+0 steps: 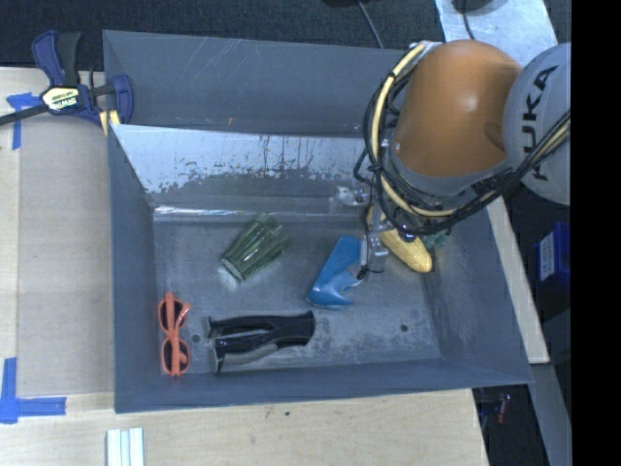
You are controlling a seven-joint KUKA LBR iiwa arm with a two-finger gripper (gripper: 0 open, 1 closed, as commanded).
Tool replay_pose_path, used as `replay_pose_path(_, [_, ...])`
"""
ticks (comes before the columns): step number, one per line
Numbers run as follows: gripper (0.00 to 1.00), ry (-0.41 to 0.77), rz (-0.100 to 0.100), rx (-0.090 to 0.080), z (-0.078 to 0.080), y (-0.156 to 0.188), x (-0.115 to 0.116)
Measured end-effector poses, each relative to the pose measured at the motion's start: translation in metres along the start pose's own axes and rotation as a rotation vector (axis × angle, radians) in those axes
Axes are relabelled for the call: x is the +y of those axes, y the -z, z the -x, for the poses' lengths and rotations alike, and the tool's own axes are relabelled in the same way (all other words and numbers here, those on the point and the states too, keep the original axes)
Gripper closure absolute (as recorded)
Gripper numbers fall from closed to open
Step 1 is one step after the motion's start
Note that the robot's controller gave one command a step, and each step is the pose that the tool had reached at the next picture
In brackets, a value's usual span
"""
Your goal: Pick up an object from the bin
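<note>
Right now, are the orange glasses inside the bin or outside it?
Inside. The orange glasses lie on the bin floor, near its left wall, beside a black tool.

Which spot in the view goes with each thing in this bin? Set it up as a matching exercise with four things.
Things:
1. orange glasses
2. black-handled tool
3. green bundle
4. blue piece

Places:
A. left of centre, just below the middle of the view
B. lower left of the view
C. right of centre, by the hand
D. low in the view, just right of the glasses

Pairs: 1-B, 2-D, 3-A, 4-C
</note>
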State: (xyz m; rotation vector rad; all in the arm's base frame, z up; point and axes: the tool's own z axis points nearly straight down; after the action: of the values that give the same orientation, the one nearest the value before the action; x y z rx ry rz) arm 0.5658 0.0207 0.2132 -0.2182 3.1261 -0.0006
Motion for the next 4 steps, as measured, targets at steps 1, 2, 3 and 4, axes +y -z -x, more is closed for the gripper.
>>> replay_pose_path(1, [0.0,0.164,0.001,0.005,0.011,-0.075,-0.017])
replay_pose_path(2, [0.0,0.157,0.001,-0.008,0.009,-0.122,-0.004])
replay_pose_path(3, [0.0,0.206,0.001,-0.011,0.012,-0.125,-0.007])
replay_pose_path(4, [1.0,0.303,-0.001,-0.016,-0.014,-0.121,-0.042])
